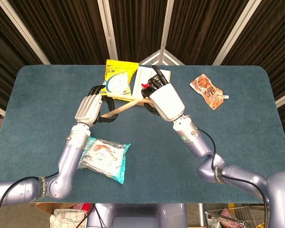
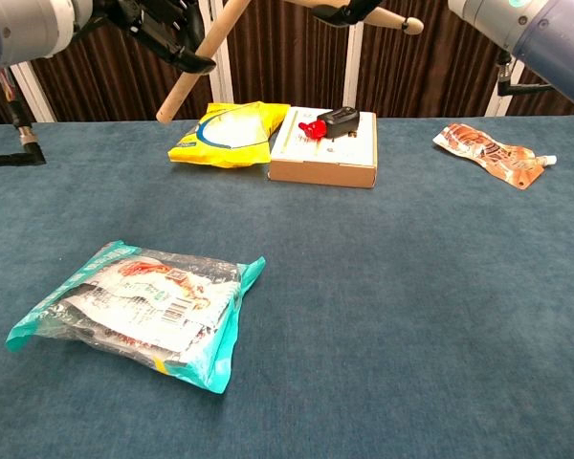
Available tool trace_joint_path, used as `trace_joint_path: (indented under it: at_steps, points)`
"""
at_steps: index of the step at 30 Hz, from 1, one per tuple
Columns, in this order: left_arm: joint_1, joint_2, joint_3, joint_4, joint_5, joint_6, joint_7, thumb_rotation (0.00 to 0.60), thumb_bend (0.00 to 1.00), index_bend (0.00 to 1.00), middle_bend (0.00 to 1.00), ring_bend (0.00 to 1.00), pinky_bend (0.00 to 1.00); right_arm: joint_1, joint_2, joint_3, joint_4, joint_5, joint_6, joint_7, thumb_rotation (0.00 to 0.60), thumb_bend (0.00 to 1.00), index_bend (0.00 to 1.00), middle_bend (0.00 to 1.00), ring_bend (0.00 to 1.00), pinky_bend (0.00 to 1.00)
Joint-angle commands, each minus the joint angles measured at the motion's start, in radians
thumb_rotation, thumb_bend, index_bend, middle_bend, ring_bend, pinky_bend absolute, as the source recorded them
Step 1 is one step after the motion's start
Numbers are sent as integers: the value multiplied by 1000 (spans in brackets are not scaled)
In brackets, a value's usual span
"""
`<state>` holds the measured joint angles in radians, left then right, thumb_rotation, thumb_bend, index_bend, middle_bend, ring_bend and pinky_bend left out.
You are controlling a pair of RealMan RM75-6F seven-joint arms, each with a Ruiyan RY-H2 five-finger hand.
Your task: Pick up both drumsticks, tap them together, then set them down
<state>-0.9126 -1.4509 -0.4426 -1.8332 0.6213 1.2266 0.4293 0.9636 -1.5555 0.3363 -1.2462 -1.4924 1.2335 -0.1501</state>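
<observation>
Head view: both hands are raised close together over the middle of the blue table, just in front of the box, each holding a drumstick.
Left hand: sits left of centre, knuckles up, fingers curled around the left drumstick.
Left drumstick: runs from that hand up and to the right, toward the right hand; in the chest view it slants down from the top edge to a blunt end at upper left of the frame.
Right hand: sits just right of centre, white back facing the camera, fingers closed on the right drumstick.
Right drumstick: in the head view it runs left from that hand, toward the left hand; in the chest view its rounded tip shows at the top centre of the frame.
Contact between sticks: the two appear to meet or cross near the right hand in the head view, but whether they touch cannot be told.
Yellow bag: lies at upper centre of the table, touching the left side of the box.
White cardboard box: sits beside the bag, with a red and black object on its lid.
Orange pouch: lies flat at upper right.
Teal snack packet: lies flat at lower left.
</observation>
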Motion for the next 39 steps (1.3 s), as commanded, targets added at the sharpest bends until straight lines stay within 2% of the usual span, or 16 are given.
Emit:
trace_joint_path:
  at_steps: [1, 39]
  points:
    - [-13, -16, -5, 4, -16, 16, 15, 600, 384, 628, 593, 90, 0, 3, -4, 0, -9, 8, -7, -12, 600, 427, 740, 664, 367, 0]
    - [-34, -35, -14, 16, -69, 61, 66, 600, 384, 628, 596, 90, 0, -12, 11, 5, -42, 19, 30, -6, 600, 429, 752, 664, 367, 11]
